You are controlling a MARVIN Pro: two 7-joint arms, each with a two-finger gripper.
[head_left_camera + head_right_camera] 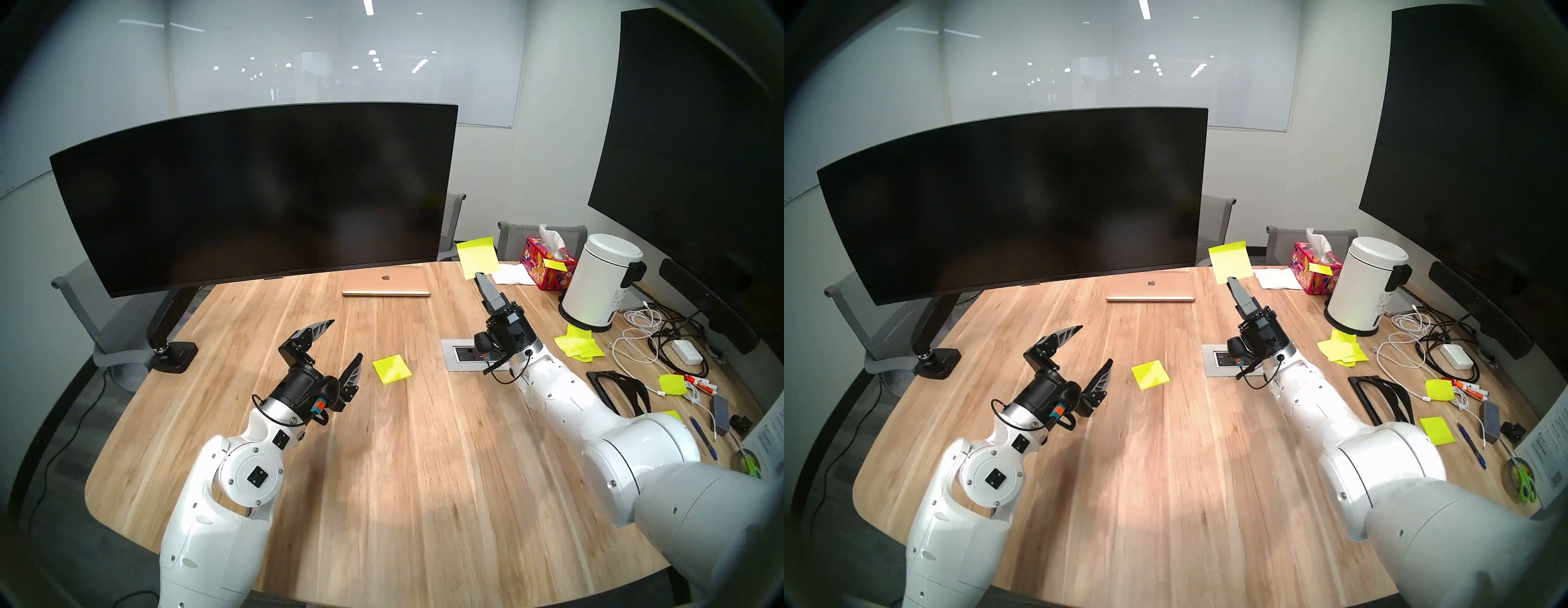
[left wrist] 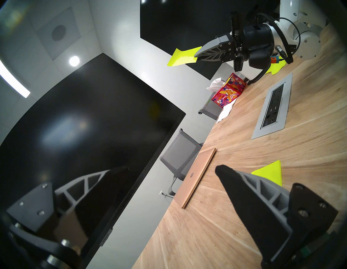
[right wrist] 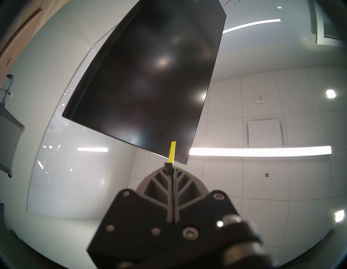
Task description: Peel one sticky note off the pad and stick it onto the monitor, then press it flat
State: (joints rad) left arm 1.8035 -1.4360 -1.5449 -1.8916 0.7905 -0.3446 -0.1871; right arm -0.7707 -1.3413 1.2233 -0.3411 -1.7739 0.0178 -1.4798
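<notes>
Small meeting room, white walls, glass whiteboard at the back, big rounded wooden table (image 1: 382, 446) taking up most of it. Three grey mesh chairs sit round the far and left edges.

Two screens: a flat black one (image 1: 695, 148) on the right wall, and the curved monitor (image 1: 254, 195) on its arm clamped at the table's left edge, blank.

One closed gold laptop (image 1: 386, 283) lies near the far edge and one white bin (image 1: 602, 280) by the right edge, in with cables, pens and loose yellow notes.

Left gripper (image 1: 343, 344) hangs over the table's middle, fingers spread wide, holding nothing. Right gripper (image 1: 481, 278) points up, pinched tight on one note (image 1: 477, 254) in the air just right of the monitor, not touching it.

One pad (image 1: 391, 368) lies flat mid-table, between the arms.
</notes>
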